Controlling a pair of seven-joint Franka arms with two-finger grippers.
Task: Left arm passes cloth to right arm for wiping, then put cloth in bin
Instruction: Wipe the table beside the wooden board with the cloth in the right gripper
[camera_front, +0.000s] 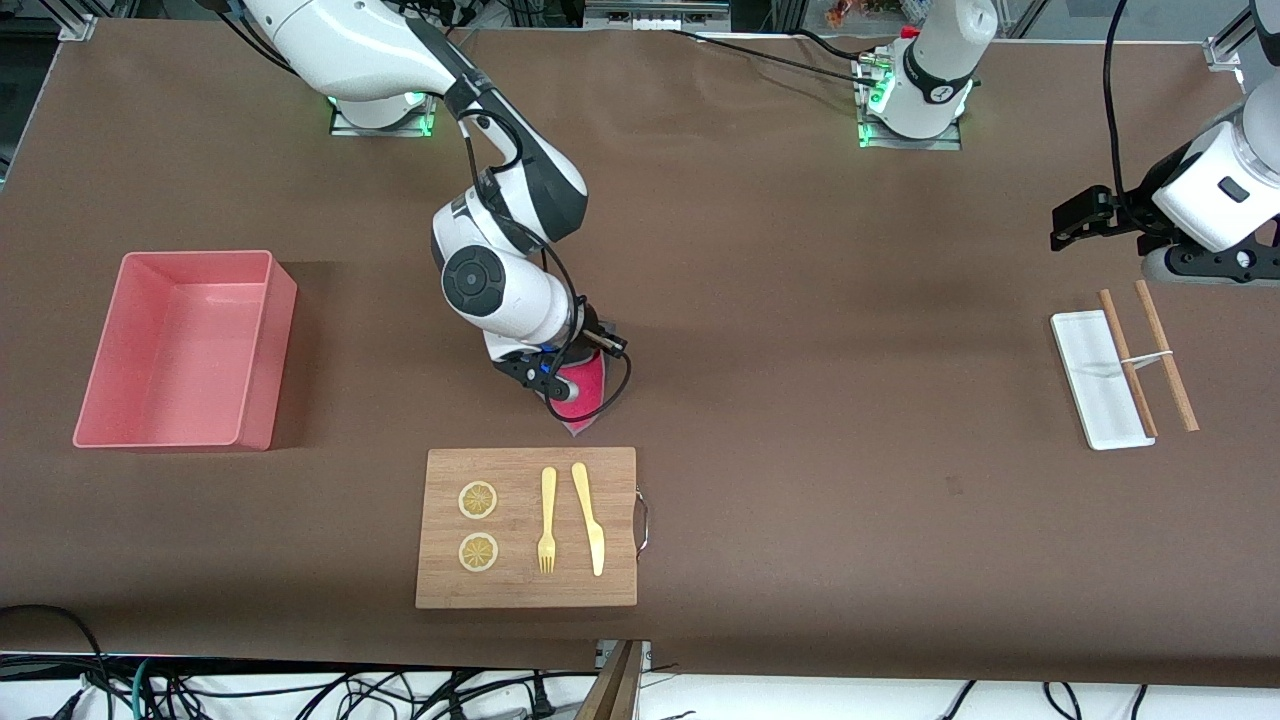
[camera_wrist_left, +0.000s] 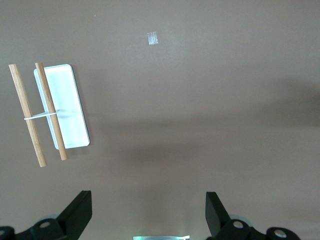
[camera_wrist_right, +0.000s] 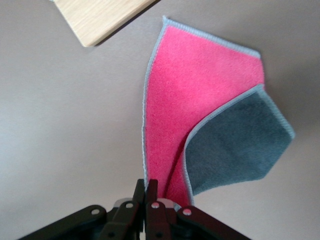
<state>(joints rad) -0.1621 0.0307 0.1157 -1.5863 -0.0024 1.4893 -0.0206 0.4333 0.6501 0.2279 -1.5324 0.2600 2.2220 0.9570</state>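
Gripping one edge of the cloth (camera_wrist_right: 200, 100) between its closed fingers, the right gripper (camera_wrist_right: 145, 192) was low over the table (camera_front: 800, 300), just beyond the wooden board (camera_front: 527, 527). The cloth hung from the fingers and spread out on the brown surface, farther from the front camera than the board and very close to its edge. It showed mostly its pinkish-red face, with one corner folded over so that the dark grey face was seen, and a pale grey stitched border ran around it. The bin (camera_front: 180, 350), pink and with upright walls, stood at the right arm's end of the table, well apart from the cloth. The left gripper (camera_wrist_left: 147, 212) waited with fingers wide apart and holding nothing, near the white tray (camera_wrist_left: 67, 107) with two wooden sticks (camera_wrist_left: 42, 115).
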